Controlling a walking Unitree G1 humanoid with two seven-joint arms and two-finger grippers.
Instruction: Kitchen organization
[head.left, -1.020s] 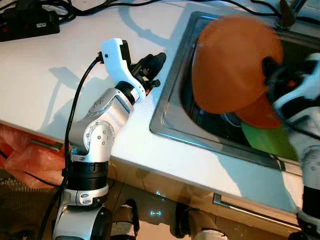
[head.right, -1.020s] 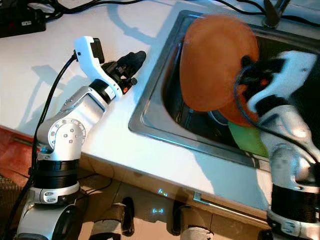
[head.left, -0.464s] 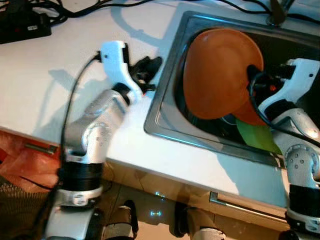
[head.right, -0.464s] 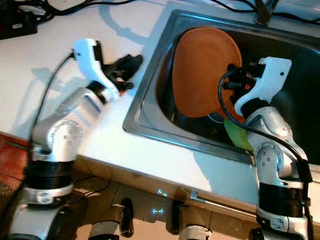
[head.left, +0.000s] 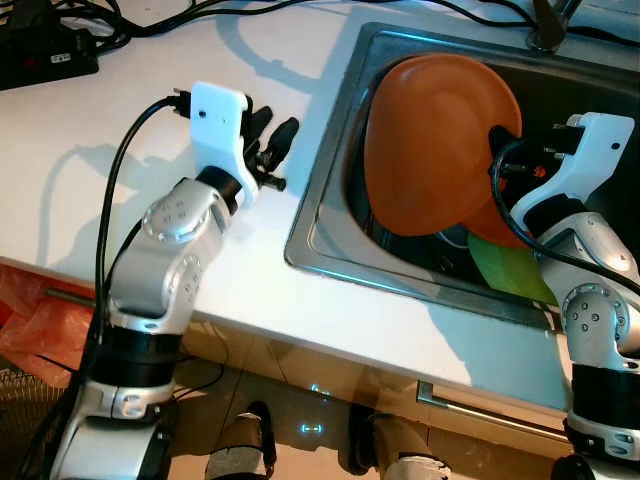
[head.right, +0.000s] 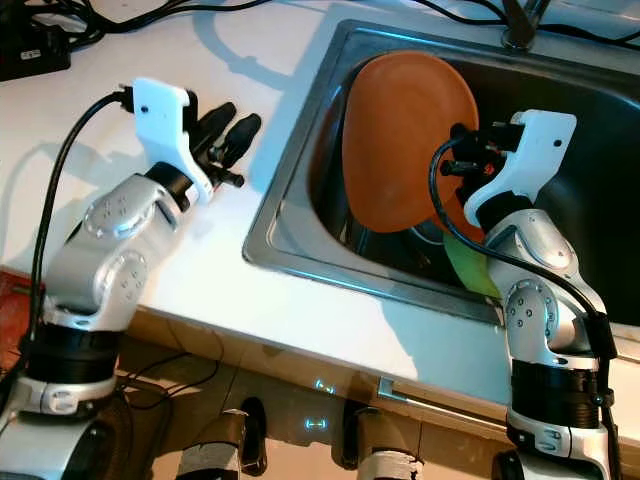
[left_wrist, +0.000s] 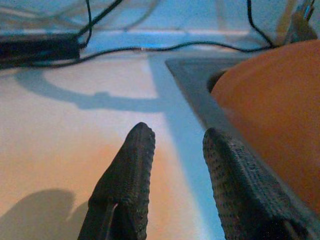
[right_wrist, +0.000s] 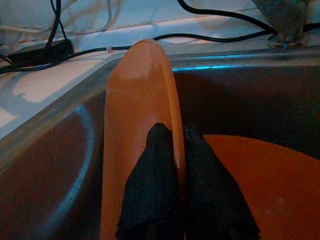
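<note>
Your right pincer (right_wrist: 175, 150) is clamped on the rim of an orange plate (head.left: 440, 140), one black finger on each face of it, holding it on edge and tilted over the steel sink (head.left: 330, 215). Just beyond that pincer, lower in the basin, lies a second orange plate (right_wrist: 260, 175), and a green plate (head.left: 510, 270) shows under the held plate's lower edge, on the side nearest the robot. The tap base (head.right: 515, 35) stands at the far rim of the sink, past the pincer.

Your left pincer (left_wrist: 175, 150) sits low over the white worktop (head.left: 90, 130), its two fingers a narrow gap apart with nothing between them. The sink's edge is just beside it toward the right, and the held plate rises past that edge. Well ahead of it, black cables (left_wrist: 125, 49) and a black power strip (head.left: 45, 60) lie on the worktop.
</note>
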